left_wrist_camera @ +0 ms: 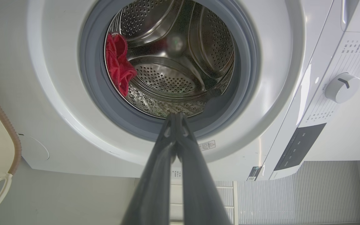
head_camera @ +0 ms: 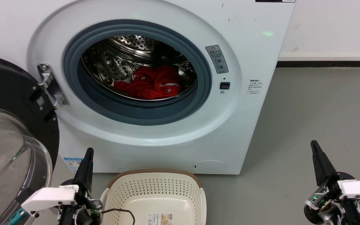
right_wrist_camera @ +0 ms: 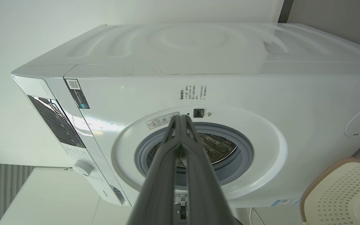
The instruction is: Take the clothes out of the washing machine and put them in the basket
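The white washing machine [head_camera: 167,137] stands with its glass door [head_camera: 8,150] swung open to the left. Red clothes [head_camera: 152,82] with white patches lie bunched at the bottom of the steel drum [head_camera: 130,47]; the left wrist view shows the clothes [left_wrist_camera: 117,65] at the drum's edge. The cream basket [head_camera: 155,190] sits on the floor in front of the machine, nothing in it. My left gripper [head_camera: 88,153] is shut, low and left of the basket. My right gripper [head_camera: 314,144] is shut, low at the far right. Both are well short of the porthole.
The open door with its black frame [head_camera: 14,93] takes up the left side beside my left arm. Grey floor [head_camera: 308,125] stretches to the right of the machine up to a white wall with a dark skirting [head_camera: 323,64]. A black cable [head_camera: 120,212] hangs over the basket's near rim.
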Controlling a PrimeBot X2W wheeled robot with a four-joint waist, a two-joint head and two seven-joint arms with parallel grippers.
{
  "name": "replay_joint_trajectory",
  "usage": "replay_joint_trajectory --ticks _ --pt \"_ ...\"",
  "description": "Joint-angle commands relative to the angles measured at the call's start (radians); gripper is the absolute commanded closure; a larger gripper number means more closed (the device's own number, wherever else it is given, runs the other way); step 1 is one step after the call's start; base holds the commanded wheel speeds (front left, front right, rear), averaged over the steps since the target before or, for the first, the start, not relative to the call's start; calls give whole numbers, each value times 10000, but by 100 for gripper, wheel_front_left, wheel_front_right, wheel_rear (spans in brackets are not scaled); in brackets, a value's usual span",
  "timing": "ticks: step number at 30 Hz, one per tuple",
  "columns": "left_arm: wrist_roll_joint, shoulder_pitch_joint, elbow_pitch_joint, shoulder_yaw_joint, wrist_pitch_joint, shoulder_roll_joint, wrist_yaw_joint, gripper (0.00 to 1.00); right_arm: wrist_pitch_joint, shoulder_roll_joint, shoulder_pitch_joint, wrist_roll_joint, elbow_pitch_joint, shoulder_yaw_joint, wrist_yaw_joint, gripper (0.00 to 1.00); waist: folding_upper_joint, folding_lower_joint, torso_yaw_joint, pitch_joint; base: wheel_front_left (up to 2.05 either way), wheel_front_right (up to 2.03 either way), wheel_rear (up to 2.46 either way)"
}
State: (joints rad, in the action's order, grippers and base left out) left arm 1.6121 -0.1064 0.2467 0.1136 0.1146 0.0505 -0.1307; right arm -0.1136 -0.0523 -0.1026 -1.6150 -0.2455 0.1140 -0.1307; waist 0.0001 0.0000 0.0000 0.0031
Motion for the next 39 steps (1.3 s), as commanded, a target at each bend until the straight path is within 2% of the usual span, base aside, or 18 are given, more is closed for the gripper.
replay_joint_trajectory --ticks 1,17,18,28,39 --pt "17 -60 -12 23 15 -12 -23 100 -1 31 -131 44 -12 -6 0 100 -1 0 0 0 0 0 0" --pt "-2 1 15 -6 -4 0 0 100 4 0 4 2 -8 0 0 100 -1 1 0 0 0 0 0" --pt "-5 32 71 -22 -7 -4 2 0 9 2 46 1 -56 -7 0 0 -1 0 0 0 0 0 0" --pt "-482 -158 -52 -577 -513 1 1 0 510 4 243 387 309 -132 0 0 -1 0 -12 16 0 0 0" --pt "-2496 -335 -640 -771 -970 1 1 0 966 6 349 2491 878 -179 0 0 -1 0 9 48 0 0 0"
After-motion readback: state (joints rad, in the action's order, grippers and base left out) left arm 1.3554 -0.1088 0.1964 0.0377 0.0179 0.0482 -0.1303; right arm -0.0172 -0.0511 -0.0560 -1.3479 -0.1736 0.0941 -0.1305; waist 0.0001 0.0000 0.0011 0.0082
